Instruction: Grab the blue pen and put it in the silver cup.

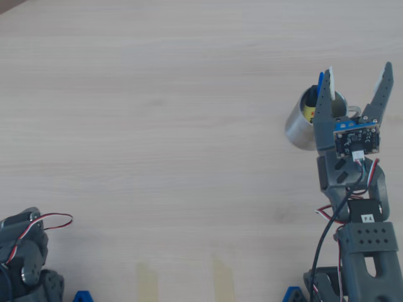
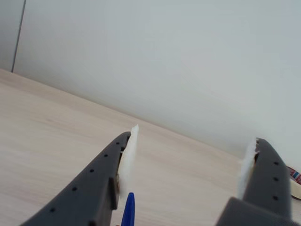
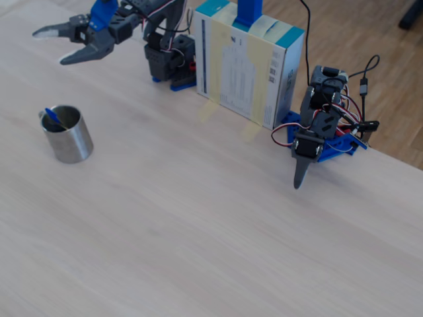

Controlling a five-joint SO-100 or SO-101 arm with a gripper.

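One silver cup (image 3: 66, 135) stands on the wooden table (image 3: 198, 231), one blue pen (image 3: 52, 117) leaning inside it, tip at the rim's 10 o'clock in the fixed view. The gripper (image 3: 54, 45), jaws spread and empty, hangs above. A taped box (image 3: 248, 63) and a second, folded arm (image 3: 317, 129) stand at 3 o'clock. Overhead, something yellow (image 1: 309, 112) shows inside the cup.
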